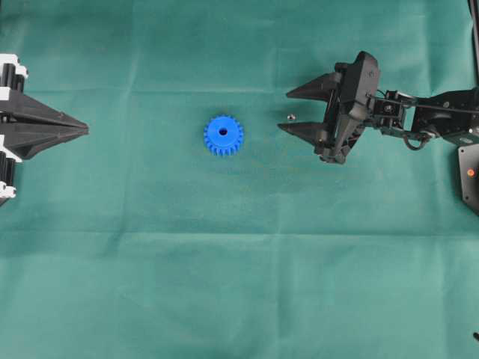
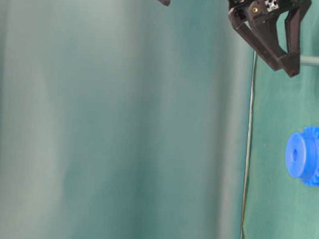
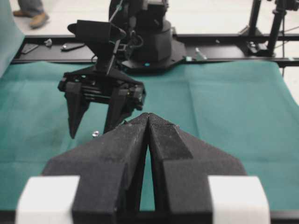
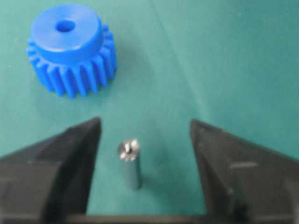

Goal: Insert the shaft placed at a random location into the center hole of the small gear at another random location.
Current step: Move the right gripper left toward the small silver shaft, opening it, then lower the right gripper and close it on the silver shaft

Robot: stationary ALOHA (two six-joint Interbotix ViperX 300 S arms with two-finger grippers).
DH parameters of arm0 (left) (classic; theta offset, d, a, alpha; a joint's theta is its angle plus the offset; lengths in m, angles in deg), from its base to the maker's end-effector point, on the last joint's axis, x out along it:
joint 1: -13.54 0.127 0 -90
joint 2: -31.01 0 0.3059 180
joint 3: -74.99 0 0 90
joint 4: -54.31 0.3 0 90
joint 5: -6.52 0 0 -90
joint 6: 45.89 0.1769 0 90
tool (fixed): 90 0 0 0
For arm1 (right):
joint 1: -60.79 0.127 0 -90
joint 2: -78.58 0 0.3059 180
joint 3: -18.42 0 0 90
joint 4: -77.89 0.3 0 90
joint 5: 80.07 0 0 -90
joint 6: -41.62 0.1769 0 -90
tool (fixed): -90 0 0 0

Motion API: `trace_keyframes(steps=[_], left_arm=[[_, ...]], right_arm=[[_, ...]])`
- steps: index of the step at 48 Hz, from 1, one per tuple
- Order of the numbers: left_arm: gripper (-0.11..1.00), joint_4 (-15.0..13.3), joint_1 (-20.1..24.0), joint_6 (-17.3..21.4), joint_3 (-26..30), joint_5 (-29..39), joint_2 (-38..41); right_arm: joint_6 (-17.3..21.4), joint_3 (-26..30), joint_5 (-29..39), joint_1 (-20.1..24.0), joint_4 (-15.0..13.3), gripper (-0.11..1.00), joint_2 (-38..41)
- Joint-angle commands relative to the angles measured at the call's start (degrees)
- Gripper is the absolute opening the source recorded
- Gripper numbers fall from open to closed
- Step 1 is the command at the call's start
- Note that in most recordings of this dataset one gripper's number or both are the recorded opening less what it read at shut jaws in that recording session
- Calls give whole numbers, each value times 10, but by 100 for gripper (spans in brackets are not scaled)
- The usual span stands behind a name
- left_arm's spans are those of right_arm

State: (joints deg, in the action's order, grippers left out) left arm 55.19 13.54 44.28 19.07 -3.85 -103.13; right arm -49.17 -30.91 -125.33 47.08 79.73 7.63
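**Spread hand around an upright pin**

Green counter [image 1: 239,299]. Left hand [image 1: 84,129], pressed together, sits at the left edge. Right hand [image 1: 283,110], at upper right, is spread either side of the pin [image 4: 130,163]. Blue gear [image 1: 223,135] lies at centre, hole [image 4: 65,25] facing up.

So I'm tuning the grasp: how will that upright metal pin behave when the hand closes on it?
The shaft stands on end on soft cloth, so an off-centre touch would probably tip it. It's round, so once down it would likely roll. Its shiny metal looks stiff and possibly slippery.
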Motion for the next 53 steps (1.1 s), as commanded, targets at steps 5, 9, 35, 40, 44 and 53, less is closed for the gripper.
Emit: trace_keyframes(steps=[5, 9, 35, 40, 44, 53], left_arm=[[0, 1, 5, -1, 11, -2, 2], [0, 2, 6, -1, 11, 0, 2], [0, 1, 7, 0, 11, 2, 2], [0, 1, 7, 1, 11, 2, 2], [0, 2, 8, 2, 11, 2, 2], [0, 2, 7, 2, 11, 2, 2]], right_arm=[[3, 0, -7, 0, -3, 43, -6], [3, -3, -7, 1, -6, 21, -8], [-3, 10, 49, 1, -10, 13, -78], [-4, 17, 98, 0, -10, 14, -120], [-4, 22, 137, 1, -10, 13, -145], [-4, 29, 167, 7, -10, 14, -158]])
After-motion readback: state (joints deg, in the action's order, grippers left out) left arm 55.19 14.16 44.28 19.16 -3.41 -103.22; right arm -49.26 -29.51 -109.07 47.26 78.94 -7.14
